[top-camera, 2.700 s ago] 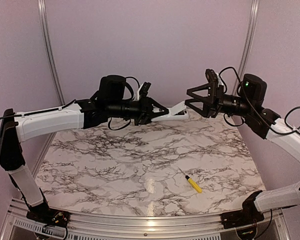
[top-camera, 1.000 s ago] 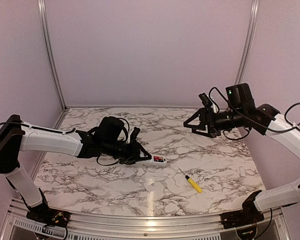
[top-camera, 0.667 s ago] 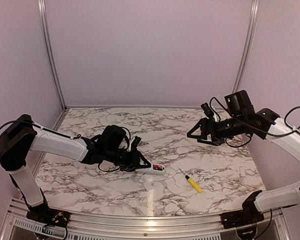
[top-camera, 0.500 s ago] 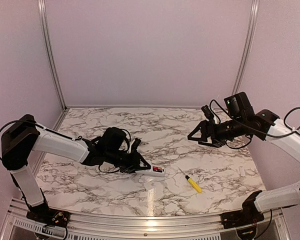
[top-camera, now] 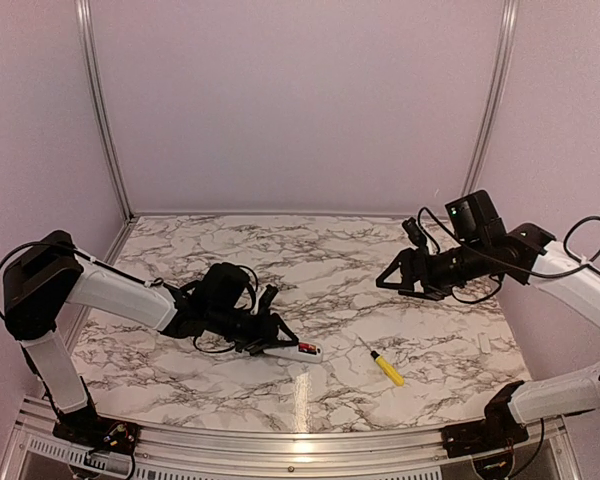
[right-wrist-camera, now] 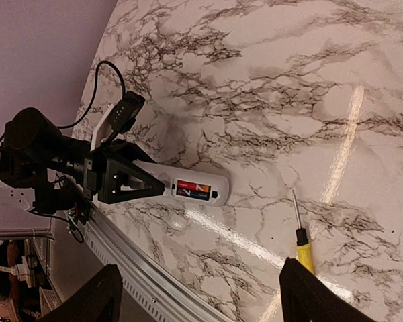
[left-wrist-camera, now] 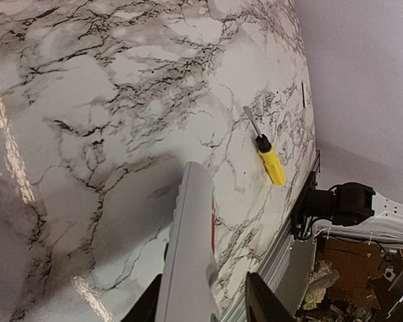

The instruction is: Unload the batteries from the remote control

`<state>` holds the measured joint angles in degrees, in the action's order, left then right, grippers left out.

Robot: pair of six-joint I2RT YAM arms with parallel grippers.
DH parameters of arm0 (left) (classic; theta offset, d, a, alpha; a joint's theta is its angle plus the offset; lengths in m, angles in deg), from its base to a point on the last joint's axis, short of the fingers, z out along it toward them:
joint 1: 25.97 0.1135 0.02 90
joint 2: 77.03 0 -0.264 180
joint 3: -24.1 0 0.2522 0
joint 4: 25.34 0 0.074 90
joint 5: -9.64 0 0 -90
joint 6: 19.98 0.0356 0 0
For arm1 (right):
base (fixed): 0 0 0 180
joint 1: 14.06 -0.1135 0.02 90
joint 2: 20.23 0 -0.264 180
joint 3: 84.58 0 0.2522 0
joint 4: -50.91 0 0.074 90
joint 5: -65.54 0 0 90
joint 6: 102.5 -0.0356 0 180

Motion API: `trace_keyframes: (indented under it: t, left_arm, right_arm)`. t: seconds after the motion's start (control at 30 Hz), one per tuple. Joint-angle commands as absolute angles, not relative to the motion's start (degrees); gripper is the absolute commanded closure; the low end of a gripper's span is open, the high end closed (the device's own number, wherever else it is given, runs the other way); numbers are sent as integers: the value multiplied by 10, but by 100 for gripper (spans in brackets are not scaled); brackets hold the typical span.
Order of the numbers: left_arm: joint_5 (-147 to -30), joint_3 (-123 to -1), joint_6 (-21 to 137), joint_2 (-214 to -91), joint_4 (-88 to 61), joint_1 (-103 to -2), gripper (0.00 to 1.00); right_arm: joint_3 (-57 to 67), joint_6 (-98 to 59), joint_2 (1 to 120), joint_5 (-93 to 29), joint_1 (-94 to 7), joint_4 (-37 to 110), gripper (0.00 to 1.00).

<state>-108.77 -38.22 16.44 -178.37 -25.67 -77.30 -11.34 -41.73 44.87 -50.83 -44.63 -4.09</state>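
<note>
Marble-look table top (top-camera: 400,330), white w/ dark veins; lilac walls (top-camera: 300,100) behind, alu. posts (top-camera: 98,110) at the corners.

1. L pincer (left-wrist-camera: 205,305): low over the top, arm nearly flat. Jaws parted, one each side of the remote control (right-wrist-camera: 195,190) at its near end. L wrist view shows a clear gap btwn the handset and one finger; the other finger sits close against it, contact unclear. Not clamped.

2. Remote control: slim, white, tilted, near end raised off the top, back side up. It points straight out from the L pincer's tips, near end btwn the jaws, far end free.

3. Battery recess (right-wrist-camera: 203,191): open, facing up, in the half of the handset farthest from the L pincer. Contents: batteries (right-wrist-camera: 188,190), red-wrapped w/ dark bands, seated inside the recess. Count unclear.

4. Screwdriver (top-camera: 384,366): yellow handle, thin metal shaft, flat on the top. Lies beyond the handset's far end as seen from the L pincer, near but apart, not touching.

5. R pincer (top-camera: 388,280): held above the top, well apart from the handset and the L pincer. Jaws spread wide, nothing btwn them. Handset, L pincer and screwdriver all lie below and ahead of it in the R wrist view.

6. Metal rail (top-camera: 300,440): along the table's near edge, in front of the L pincer.
</note>
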Motion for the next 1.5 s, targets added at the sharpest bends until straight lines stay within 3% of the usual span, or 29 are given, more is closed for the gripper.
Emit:
trace_keyframes:
  t: [0.0,0.3,0.67,0.83,1.23,1.47]
  left_arm:
    - [-1082,-377,179,-1788,-263,-774,58]
    - [-1048,-377,216,-1759,-213,-774,27]
    - [-1000,-398,275,-1735,-118,-772,19]
    - [-939,-414,303,-1717,-44,-769,2]
    - [-847,-448,369,-1651,64,-756,1]
    - [-823,-460,394,-1618,89,-749,1]
  right_arm:
    - [-118,-407,443,-496,-444,-50,22]
    - [-128,-393,447,-475,-444,-61,22]
    - [-141,-367,462,-432,-447,-89,22]
    - [-147,-360,474,-405,-452,-101,21]
    - [-166,-342,519,-324,-494,-126,10]
    - [-188,-341,547,-289,-517,-123,9]
